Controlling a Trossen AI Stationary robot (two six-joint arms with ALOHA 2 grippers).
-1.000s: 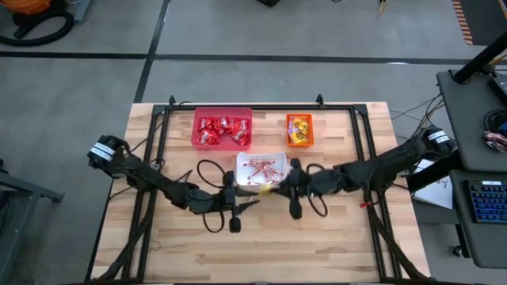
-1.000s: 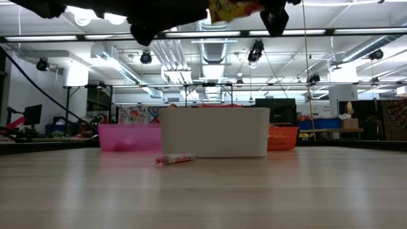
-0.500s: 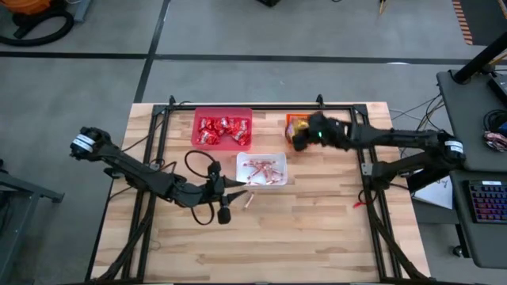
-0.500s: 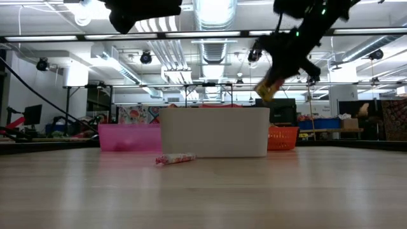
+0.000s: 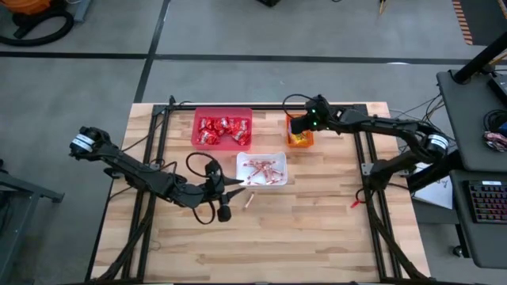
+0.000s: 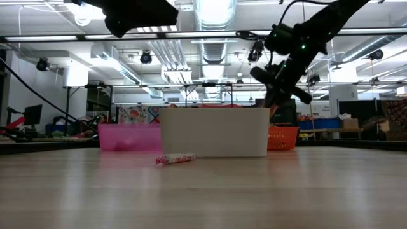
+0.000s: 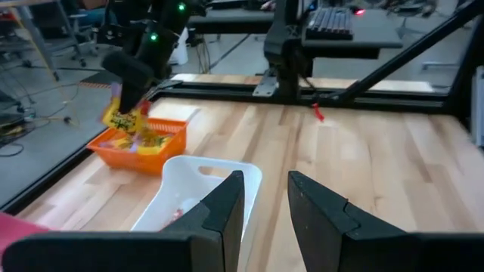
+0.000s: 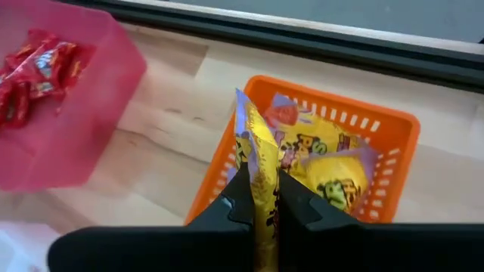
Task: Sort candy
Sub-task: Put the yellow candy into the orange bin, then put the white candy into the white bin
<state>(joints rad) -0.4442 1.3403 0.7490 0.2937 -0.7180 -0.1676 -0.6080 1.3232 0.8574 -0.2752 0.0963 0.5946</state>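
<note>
My right gripper [image 8: 258,198] hangs over the orange bin [image 5: 300,144] at the far side, shut on a yellow-orange packet [image 8: 255,143]. More yellow packets [image 8: 333,181] lie in that bin. My left gripper [image 7: 266,202] hovers by the white bin's [image 5: 261,155] near left corner. Its fingers stand a little apart with nothing between them. The white bin holds red-and-white sticks [image 5: 264,169]. One stick [image 5: 248,201] lies flat on the table in front of it. Shiny red packets [image 5: 223,131] fill the pink-red bin [image 5: 223,111]. My right gripper pinches the yellow-orange packet between its two fingers by one end [image 8: 260,189]. The packet sits edge-on in the gap, and the rest sticks out past the fingertips. The fingers slant downward. The packet [image 7: 123,119] hangs down into the orange bin.
A black frame [image 5: 238,105] runs along the table's far edge and down both sides. The bare wood of the table's near half [image 5: 301,237] lies beyond the lone stick. The three bins stand close together at the far middle.
My right gripper has swung from the table's middle by the white bin toward the far edge. It turned as it went and carried the yellow-orange packet over the orange bin. My left gripper has drawn back a little toward the table's left and risen.
</note>
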